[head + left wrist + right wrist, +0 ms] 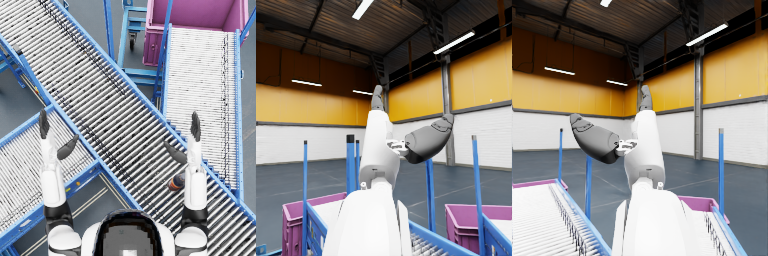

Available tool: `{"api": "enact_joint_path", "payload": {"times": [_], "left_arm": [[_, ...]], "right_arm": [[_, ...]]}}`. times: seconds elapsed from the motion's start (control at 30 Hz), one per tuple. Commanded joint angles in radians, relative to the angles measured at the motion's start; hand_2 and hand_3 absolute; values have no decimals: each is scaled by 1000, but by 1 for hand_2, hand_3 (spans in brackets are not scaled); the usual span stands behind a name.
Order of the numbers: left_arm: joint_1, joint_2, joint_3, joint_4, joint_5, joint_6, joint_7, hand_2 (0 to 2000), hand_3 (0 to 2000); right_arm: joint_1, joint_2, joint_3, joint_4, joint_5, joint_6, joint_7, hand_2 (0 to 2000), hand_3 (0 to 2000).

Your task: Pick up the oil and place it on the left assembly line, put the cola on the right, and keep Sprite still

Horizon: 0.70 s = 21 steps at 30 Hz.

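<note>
Three roller conveyors of thin metal rods in blue frames show from the head: a wide middle line (100,95) running diagonally, a left line (20,165), and a right line (200,85) with one pink box-shaped bin (200,12) at its far end. One dark, rounded bottle (175,183) with an orange-red band lies on the middle line, partly hidden by the right forearm; its label is unreadable. Both white forearms reach forward. The left hand (48,142) and right hand (194,145) hold nothing, fingers straight, thumbs splayed apart.
</note>
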Motion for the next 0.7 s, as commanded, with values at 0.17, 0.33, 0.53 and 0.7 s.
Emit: {"api": "enact_joint_path", "payload": {"times": [0.17, 0.33, 0.53, 0.7], "left_arm": [[37, -2, -31, 12, 9, 0, 0, 0, 0], [27, 5, -26, 15, 10, 0, 0, 0, 0], [17, 12, -16, 10, 11, 0, 0, 0, 0], [14, 18, -16, 9, 11, 0, 0, 0, 0]], "right_arm": [[13, -4, -96, 6, 9, 0, 0, 0, 0], [4, -10, -97, -1, 10, 0, 0, 0, 0], [-11, -17, -101, -3, 10, 0, 0, 0, 0], [-31, -25, -111, 3, 10, 0, 0, 0, 0]]}}
